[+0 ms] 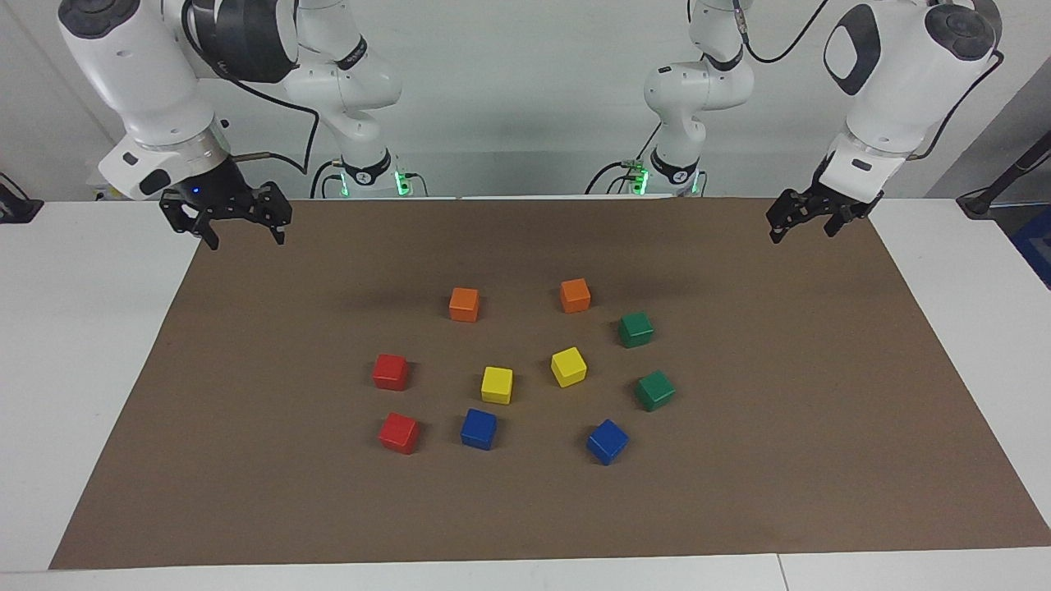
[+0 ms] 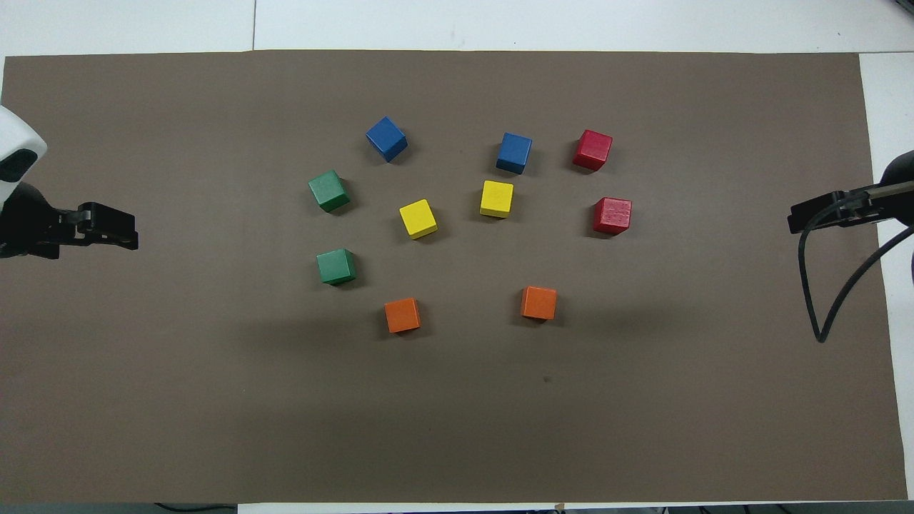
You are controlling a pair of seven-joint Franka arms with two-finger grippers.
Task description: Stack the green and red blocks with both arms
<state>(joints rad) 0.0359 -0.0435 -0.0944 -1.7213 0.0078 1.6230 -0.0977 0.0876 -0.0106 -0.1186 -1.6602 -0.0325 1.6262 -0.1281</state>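
On a white worktop (image 1: 82, 369) spread with a brown paper mat (image 1: 780, 460), two white robot arms wait at either end, neither touching anything. The right arm (image 1: 139, 90) hangs its right tool (image 1: 244, 234) over the mat's edge at its own end, fingers spread wide and holding nothing. The left arm (image 1: 895, 90) holds the left tool (image 1: 809, 228) over the mat's edge at its end; its fingers stand apart and it, too, holds nothing.

Ten small cubes lie in a loose ring at the mat's middle, all separate, none stacked. The two green blocks sit toward the left arm's end: the nearer green block (image 1: 636, 329) beside an orange cube, the farther green block (image 1: 655, 390) just past it. The two red blocks sit toward the right arm's end: the nearer red block (image 1: 391, 372) and the farther red block (image 1: 399, 432), close together but apart. Two orange cubes (image 1: 464, 304) lie nearest the robots, two yellow cubes (image 1: 497, 385) occupy the centre, and two blue cubes (image 1: 479, 428) lie farthest from the robots. Both tools are well apart from every cube.
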